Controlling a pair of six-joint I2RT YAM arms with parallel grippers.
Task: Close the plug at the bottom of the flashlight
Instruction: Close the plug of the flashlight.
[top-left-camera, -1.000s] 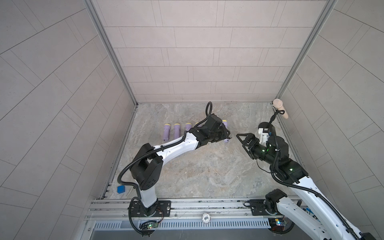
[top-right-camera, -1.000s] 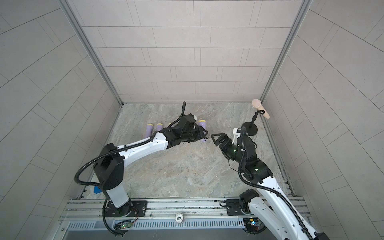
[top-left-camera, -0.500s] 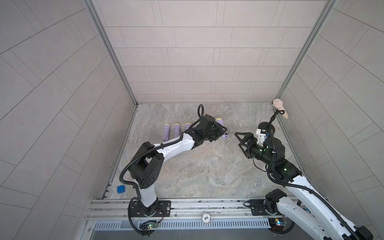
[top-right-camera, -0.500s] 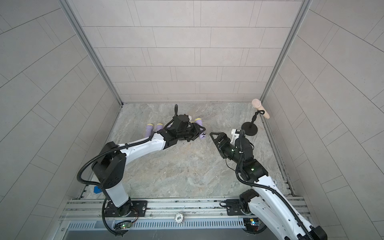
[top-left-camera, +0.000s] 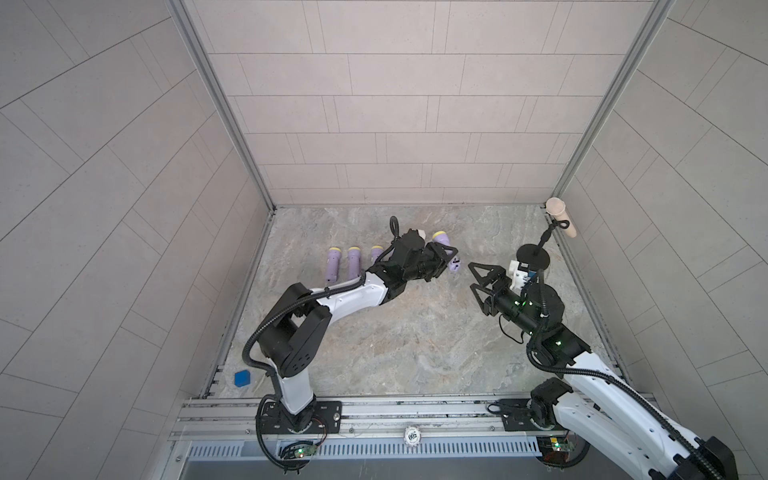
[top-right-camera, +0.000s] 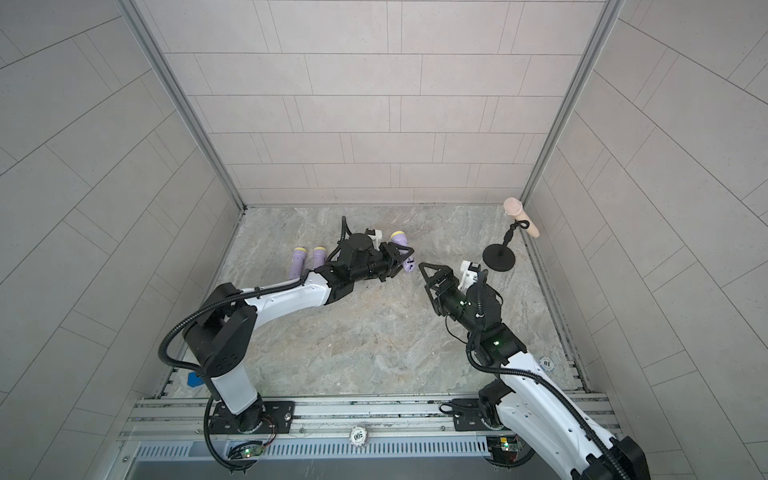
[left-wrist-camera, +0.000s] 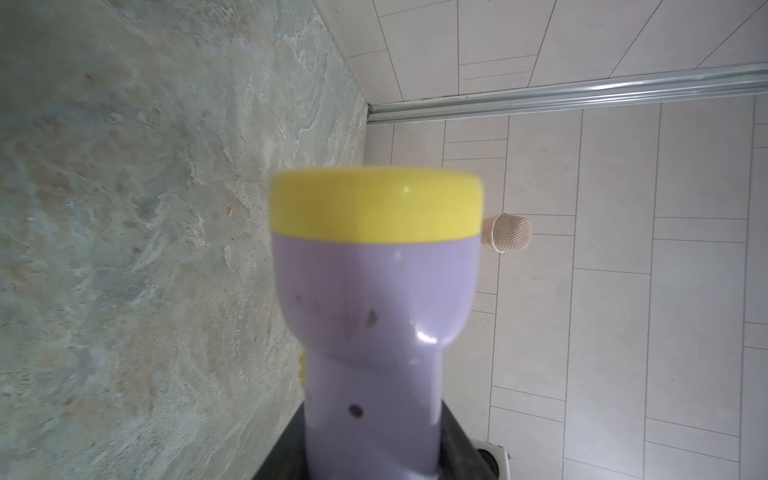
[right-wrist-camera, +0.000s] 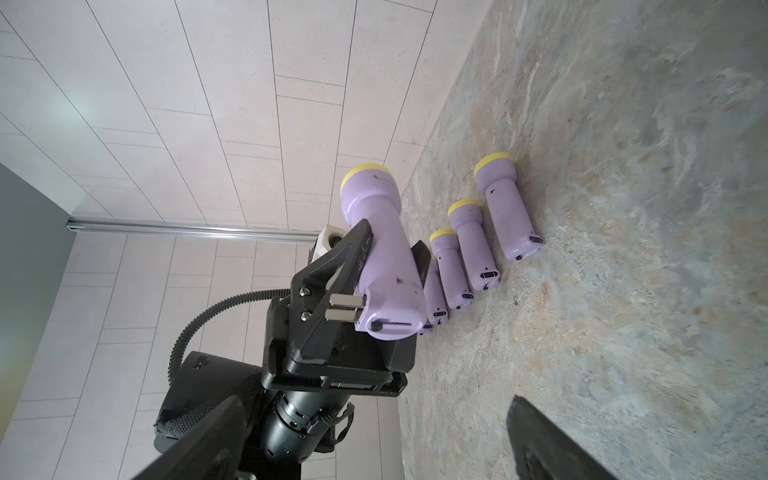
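Flashlight (top-left-camera: 440, 240) in both top views is lifted off the bench (top-left-camera: 415, 332). The left tool (top-left-camera: 445, 258) is clamped around its purple barrel, and its bottom end is turned toward the right tool (top-left-camera: 473, 277), which hangs near it with jaws wide and empty. 3 spare flashlights (top-left-camera: 333, 266) show in a row beside the left arm (top-left-camera: 353, 297). 1 microphone (top-left-camera: 556, 207) stands by the right wall.

The left wrist view gives 1 flashlight, its yellow head up close.

In the right wrist view the 2-pronged plug (right-wrist-camera: 347, 299) sticks out unfolded, and at least 4 spare flashlights lie on the bench behind.

The step looks like presenting the bottom. Next, the right tool likely must reach the plug and fold it flat.
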